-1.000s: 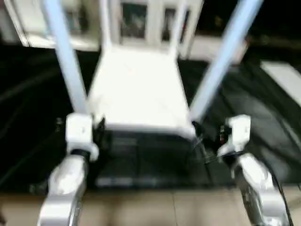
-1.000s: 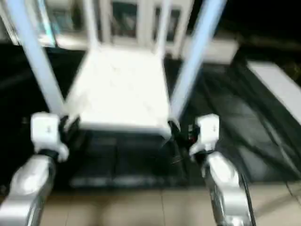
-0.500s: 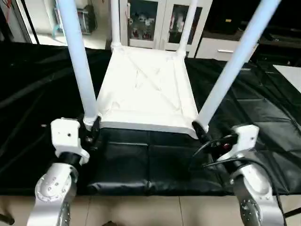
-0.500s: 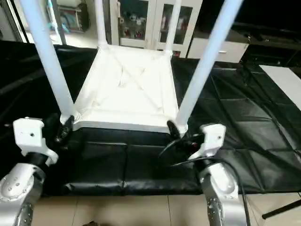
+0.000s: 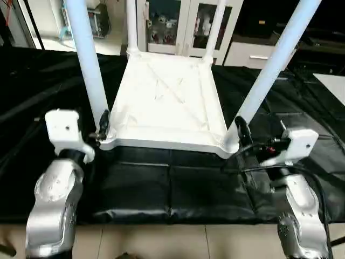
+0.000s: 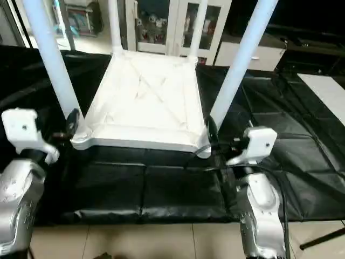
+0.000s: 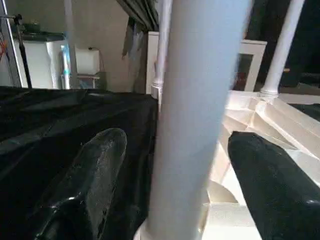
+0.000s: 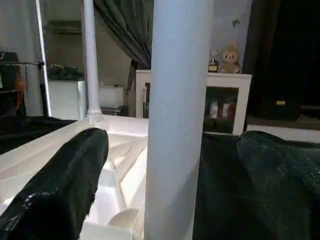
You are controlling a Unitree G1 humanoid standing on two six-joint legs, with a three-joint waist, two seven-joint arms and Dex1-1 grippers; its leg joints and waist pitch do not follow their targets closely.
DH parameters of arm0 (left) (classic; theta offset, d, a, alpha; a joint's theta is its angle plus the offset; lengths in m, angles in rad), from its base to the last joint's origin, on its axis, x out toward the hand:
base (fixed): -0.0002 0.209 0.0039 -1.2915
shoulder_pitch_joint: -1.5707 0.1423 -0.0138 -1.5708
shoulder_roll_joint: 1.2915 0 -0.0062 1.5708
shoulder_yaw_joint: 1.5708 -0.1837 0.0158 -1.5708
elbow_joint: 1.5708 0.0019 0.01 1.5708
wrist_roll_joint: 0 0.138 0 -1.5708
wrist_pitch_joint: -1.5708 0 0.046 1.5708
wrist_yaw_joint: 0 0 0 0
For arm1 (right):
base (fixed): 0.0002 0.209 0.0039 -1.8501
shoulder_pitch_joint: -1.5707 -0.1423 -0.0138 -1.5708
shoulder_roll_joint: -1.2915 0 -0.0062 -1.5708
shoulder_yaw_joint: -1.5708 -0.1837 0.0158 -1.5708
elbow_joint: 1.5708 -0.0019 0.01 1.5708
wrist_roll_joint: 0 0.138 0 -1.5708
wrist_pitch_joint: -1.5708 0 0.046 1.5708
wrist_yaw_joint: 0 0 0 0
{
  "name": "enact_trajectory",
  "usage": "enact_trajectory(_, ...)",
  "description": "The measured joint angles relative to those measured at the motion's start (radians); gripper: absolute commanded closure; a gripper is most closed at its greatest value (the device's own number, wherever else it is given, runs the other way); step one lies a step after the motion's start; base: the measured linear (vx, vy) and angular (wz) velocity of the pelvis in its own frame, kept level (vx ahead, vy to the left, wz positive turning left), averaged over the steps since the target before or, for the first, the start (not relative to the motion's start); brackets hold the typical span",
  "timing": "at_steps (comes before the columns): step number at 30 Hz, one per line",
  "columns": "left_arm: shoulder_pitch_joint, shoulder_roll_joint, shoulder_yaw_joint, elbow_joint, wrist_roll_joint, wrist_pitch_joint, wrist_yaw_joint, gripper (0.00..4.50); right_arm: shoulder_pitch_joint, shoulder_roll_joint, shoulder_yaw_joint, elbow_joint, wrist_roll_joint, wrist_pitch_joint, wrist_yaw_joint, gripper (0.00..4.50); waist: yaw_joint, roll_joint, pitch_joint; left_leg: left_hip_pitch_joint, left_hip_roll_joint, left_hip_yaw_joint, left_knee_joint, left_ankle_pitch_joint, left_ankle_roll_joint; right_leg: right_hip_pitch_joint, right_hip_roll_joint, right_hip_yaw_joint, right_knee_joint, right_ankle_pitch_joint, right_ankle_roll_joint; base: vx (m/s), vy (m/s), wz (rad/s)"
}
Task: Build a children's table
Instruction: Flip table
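The children's table [image 5: 167,102] lies upside down on the black cloth, its X-ribbed underside facing up and four white legs standing upright. My left gripper [image 5: 100,129] is open around the foot of the near left leg [image 5: 86,65]. Its fingers [image 7: 90,175] stand on either side of that leg [image 7: 195,115], with a gap showing. My right gripper [image 5: 236,135] is open around the foot of the near right leg [image 5: 269,75]. Its fingers [image 8: 70,180] flank that leg [image 8: 175,120] without pressing it. Both far legs [image 5: 132,27] rise at the far corners.
The black-cloth work table [image 5: 172,189] ends at a front edge just before my forearms, with tiled floor below. A white glass-door cabinet [image 5: 178,24] stands behind. A white board [image 5: 334,86] lies at the far right. Black cables [image 5: 259,162] loop by my right wrist.
Both grippers have opened wider around the near legs. My left wrist has moved left and up, my right wrist right. The blurred picture has steadied.
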Motion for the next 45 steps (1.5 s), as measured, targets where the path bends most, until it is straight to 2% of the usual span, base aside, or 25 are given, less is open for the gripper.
enact_trajectory(5,-0.113,0.044,0.009,0.090,-0.008,0.003,-0.013,0.02,-0.050,0.002,-0.001,0.066,-0.025,0.004,-0.043,0.00,0.001,0.000,0.000,-0.002,0.000,0.001,0.000,0.001,0.002,-0.002,-0.001,0.000,0.001,0.001,0.000,0.000,0.000,0.00)
enact_trajectory(12,-0.212,0.060,0.025,0.136,-0.018,0.008,-0.009,0.01,-0.119,0.001,0.000,0.146,-0.045,0.007,-0.061,0.00,0.001,0.000,0.000,-0.008,0.000,0.010,0.000,0.004,0.005,-0.014,-0.005,0.002,0.009,0.001,0.000,0.000,0.000,0.00)
enact_trajectory(14,-0.224,0.060,0.024,0.135,-0.021,0.021,-0.001,0.30,-0.138,0.000,0.000,0.167,-0.050,0.008,-0.061,0.00,0.001,0.001,0.001,-0.008,0.000,0.012,0.000,0.005,0.006,-0.014,-0.006,0.002,0.010,0.001,0.000,0.000,0.000,0.00)
enact_trajectory(16,-0.226,0.059,0.024,0.135,-0.028,0.026,0.000,0.41,-0.150,0.000,0.001,0.181,-0.051,0.008,-0.061,0.00,0.001,0.002,0.002,-0.008,0.000,0.013,0.000,0.006,0.006,-0.014,-0.007,0.002,0.011,0.001,0.000,0.000,0.000,0.00)
enact_trajectory(17,-0.226,0.058,0.023,0.135,-0.032,0.029,0.000,0.64,-0.161,0.000,0.001,0.190,-0.051,0.008,-0.061,0.00,0.001,0.002,0.002,-0.008,0.000,0.013,0.000,0.007,0.005,-0.014,-0.007,0.002,0.011,0.001,0.000,0.000,0.000,0.00)
enact_trajectory(20,-0.226,0.050,0.023,0.135,-0.036,0.031,0.001,0.88,-0.179,0.000,0.000,0.199,-0.051,0.008,-0.064,0.00,0.001,0.002,0.001,-0.008,0.001,0.014,0.000,0.008,0.004,-0.014,-0.007,0.001,0.011,0.001,0.000,0.000,0.000,0.00)
enact_trajectory(26,-0.227,0.017,0.035,0.127,-0.070,0.048,0.029,1.43,-0.182,0.006,0.001,0.203,-0.041,-0.022,-0.037,0.00,0.001,0.001,0.001,-0.008,0.002,0.015,0.000,0.008,0.004,-0.014,-0.007,0.001,0.011,0.001,0.000,0.000,0.000,0.00)
enact_trajectory(36,-0.243,-0.021,0.050,0.120,-0.096,0.092,0.071,2.29,-0.125,0.027,0.010,0.130,-0.004,-0.065,0.000,0.00,0.001,0.002,0.002,-0.008,0.002,0.015,0.000,0.008,0.005,-0.015,-0.007,0.001,0.011,0.001,0.000,0.000,0.000,0.00)
enact_trajectory(38,-0.254,-0.026,0.051,0.121,-0.095,0.107,0.081,2.31,-0.106,0.028,0.010,0.096,0.010,-0.067,0.014,0.00,0.001,0.004,0.004,-0.009,0.002,0.015,0.000,0.008,0.005,-0.015,-0.007,0.001,0.011,0.001,0.000,0.000,0.000,0.00)
enact_trajectory(39,-0.265,-0.038,0.053,0.123,-0.096,0.120,0.094,2.32,-0.071,0.027,0.019,0.045,0.025,-0.069,0.035,0.00,0.004,0.007,0.005,-0.009,0.002,0.015,0.000,0.008,0.005,-0.015,-0.007,0.001,0.011,0.001,0.000,0.000,0.000,0.00)
enact_trajectory(45,-0.325,-0.078,0.103,0.168,-0.104,0.155,0.178,2.36,0.036,0.013,0.091,-0.078,0.065,-0.056,0.118,0.00,0.001,0.021,0.007,-0.008,0.002,0.016,0.000,0.009,0.006,-0.015,-0.008,0.001,0.011,0.003,0.000,0.000,0.000,0.00)
